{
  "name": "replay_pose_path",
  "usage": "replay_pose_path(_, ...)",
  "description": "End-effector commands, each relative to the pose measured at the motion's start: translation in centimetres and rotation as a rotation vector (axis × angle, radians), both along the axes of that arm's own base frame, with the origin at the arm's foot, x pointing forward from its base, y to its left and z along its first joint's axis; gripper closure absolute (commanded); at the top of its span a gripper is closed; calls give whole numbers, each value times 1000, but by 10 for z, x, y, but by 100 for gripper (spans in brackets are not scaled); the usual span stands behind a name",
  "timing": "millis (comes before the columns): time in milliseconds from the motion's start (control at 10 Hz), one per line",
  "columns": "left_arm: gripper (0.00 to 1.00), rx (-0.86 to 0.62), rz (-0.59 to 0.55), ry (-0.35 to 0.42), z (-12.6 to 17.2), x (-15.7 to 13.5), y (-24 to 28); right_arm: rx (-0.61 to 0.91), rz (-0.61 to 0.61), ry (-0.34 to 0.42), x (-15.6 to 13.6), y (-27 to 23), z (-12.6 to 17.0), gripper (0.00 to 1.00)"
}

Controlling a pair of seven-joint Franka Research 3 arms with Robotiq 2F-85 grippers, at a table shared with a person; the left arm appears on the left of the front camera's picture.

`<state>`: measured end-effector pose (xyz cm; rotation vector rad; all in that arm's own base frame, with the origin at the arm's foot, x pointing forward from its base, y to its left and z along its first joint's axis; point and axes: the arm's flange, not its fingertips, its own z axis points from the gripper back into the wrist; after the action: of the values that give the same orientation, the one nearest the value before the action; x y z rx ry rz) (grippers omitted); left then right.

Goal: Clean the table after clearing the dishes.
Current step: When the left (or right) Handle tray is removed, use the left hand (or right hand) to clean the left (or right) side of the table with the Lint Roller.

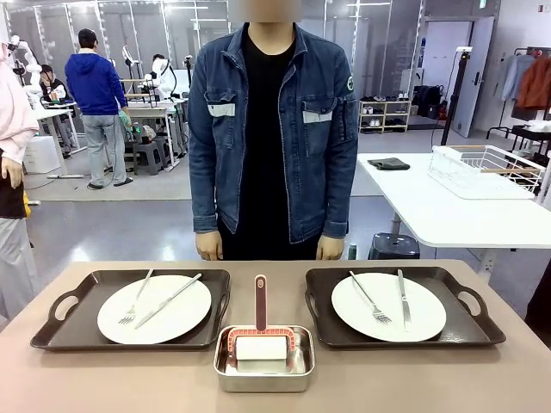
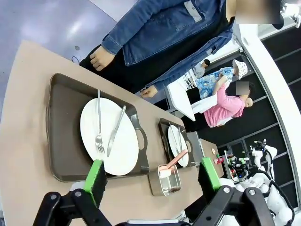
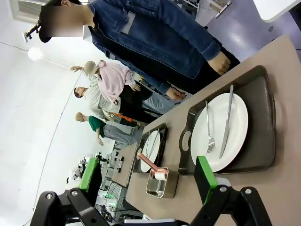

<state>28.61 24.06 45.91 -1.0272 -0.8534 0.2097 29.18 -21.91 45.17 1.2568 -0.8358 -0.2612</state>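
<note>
While the person (image 1: pixel 275 129) in a denim jacket stood at the far edge with both hands hanging down, the table (image 1: pixel 103 383) had not yet been cleared. Its brown-beige top ran across the whole bottom of the front view.

At lower left sat a dark handled tray (image 1: pixel 60 337) carrying a round white plate (image 1: pixel 176 325), with a fork (image 1: pixel 135 303) and a knife (image 1: pixel 169 300) lying slantwise across it. At lower right a second tray (image 1: pixel 469 331) bore the other plate (image 1: pixel 428 320), its own fork and knife side by side on top. Between the trays, at bottom centre, a small square steel pan (image 1: pixel 263 380) held a white roller (image 1: pixel 261 348) in a red frame. The roller's red handle (image 1: pixel 261 299) pointed away toward the person.

From the left wrist view, the left fingers (image 2: pixel 96 175) rose from the bottom edge. Their green pads were set wide apart with nothing between them, and the trays lay farther up the frame. The right fingers (image 3: pixel 205 175) likewise stood wide and empty at the bottom of their own view. Off at the right edge of the front view stood a white table (image 1: pixel 430 219) with a wire rack (image 1: pixel 486 170).
</note>
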Motion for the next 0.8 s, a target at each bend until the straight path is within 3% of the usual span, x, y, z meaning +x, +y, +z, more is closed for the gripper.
replay_pose_path(0, 0, -3, -8, -17, 1, 0, 5, -1, 9, -11, 1, 1, 2, 0)
replay_pose_path(700, 0, -3, -8, -17, 1, 0, 5, -1, 9, -11, 1, 1, 2, 0)
